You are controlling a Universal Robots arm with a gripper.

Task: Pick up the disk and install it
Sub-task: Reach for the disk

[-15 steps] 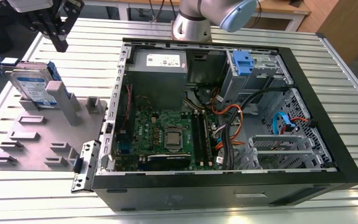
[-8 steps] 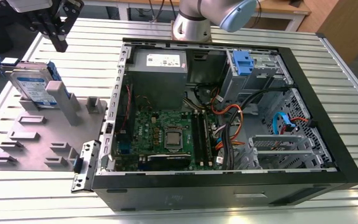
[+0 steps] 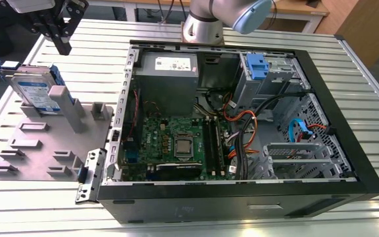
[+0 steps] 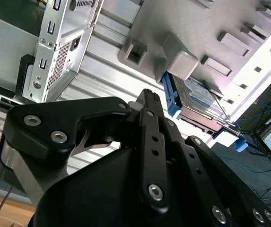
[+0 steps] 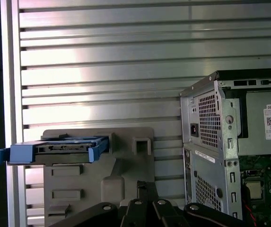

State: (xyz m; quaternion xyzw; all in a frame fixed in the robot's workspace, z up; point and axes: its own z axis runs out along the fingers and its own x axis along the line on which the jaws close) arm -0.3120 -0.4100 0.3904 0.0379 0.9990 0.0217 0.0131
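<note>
While the pincer hung closed and empty over the worktop, the disk stood on edge in the grey holder, below it, slightly toward the exterior view's left. Its long axis ran upright, outside the open computer case.

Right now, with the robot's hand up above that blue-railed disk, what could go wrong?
1. The disk stands on its edge in a grey holder. The hand above it might come down off-centre and knock or jam it.
2. A grey post stands close beside the disk, so the hand could catch on it.
3. Loose cables cross the open computer case and could snag a carried disk.
</note>
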